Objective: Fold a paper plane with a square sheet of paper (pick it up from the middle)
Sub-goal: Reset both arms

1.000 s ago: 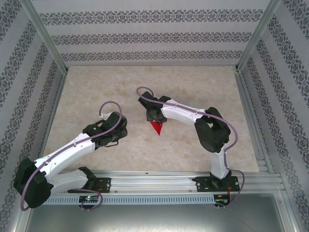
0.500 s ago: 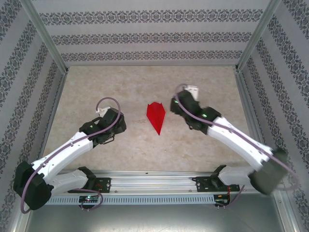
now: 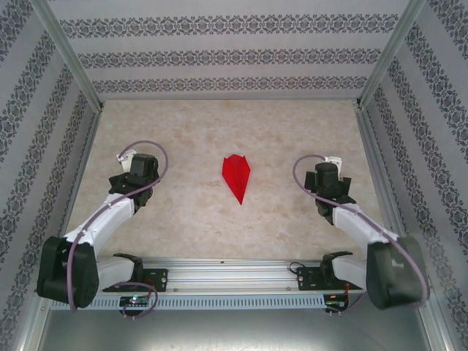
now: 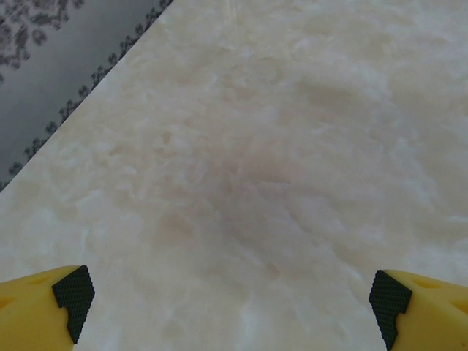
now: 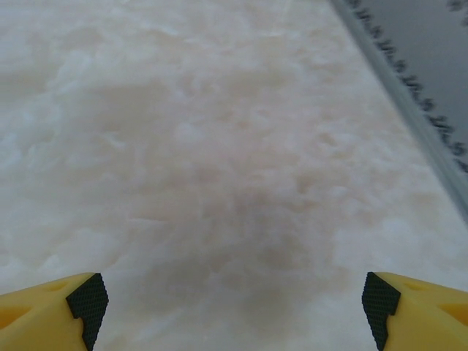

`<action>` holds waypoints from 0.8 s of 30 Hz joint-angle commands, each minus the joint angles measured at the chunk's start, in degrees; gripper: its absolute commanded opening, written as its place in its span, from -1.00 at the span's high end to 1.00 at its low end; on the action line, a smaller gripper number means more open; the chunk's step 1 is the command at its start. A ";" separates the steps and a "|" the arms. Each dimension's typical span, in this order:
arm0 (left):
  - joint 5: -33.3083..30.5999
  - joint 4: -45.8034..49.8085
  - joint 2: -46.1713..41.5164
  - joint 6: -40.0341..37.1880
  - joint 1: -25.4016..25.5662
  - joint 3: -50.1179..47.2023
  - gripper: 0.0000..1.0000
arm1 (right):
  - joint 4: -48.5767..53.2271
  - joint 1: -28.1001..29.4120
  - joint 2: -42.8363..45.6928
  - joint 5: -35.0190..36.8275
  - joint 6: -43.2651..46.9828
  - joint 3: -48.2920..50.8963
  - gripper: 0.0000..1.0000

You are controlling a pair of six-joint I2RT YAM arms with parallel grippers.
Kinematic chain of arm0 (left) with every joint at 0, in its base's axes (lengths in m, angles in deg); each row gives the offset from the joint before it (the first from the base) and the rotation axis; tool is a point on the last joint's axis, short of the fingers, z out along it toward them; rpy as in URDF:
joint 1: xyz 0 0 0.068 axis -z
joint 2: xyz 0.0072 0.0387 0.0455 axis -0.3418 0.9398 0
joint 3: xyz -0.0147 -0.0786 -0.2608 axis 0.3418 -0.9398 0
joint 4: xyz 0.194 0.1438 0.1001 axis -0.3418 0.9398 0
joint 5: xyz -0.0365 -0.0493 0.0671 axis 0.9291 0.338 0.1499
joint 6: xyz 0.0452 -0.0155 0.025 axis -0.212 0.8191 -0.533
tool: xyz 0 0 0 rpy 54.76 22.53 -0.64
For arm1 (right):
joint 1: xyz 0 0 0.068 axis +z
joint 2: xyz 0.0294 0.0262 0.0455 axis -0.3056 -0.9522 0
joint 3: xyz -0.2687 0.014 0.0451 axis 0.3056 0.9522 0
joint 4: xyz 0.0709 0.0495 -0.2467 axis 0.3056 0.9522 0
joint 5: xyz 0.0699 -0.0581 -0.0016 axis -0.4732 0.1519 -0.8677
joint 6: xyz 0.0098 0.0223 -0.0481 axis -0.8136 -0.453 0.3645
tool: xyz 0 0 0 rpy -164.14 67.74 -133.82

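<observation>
Pale marbled desk (image 3: pixel 183 124) inside patterned walls (image 3: pixel 234 57). Left tool (image 4: pixel 228 296) jaws spread wide, empty, over bare desk at frame left. Right tool (image 5: pixel 234 301) likewise wide apart, empty, at frame right. Red paper plane (image 3: pixel 236 176) lies flat at frame centre between them, well apart from both, tip toward the bottom.

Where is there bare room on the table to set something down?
Bare: the far stretch of table between the paper plane and the back wall, and the gaps from the plane to the left claw and to the right claw, both open. Crowded: the near edge, by the arm bases.
</observation>
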 commanded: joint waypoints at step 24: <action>22.65 -58.20 20.32 -19.16 -8.07 -13.02 -1.00 | -44.98 -5.12 -16.38 -9.90 6.40 4.90 -0.95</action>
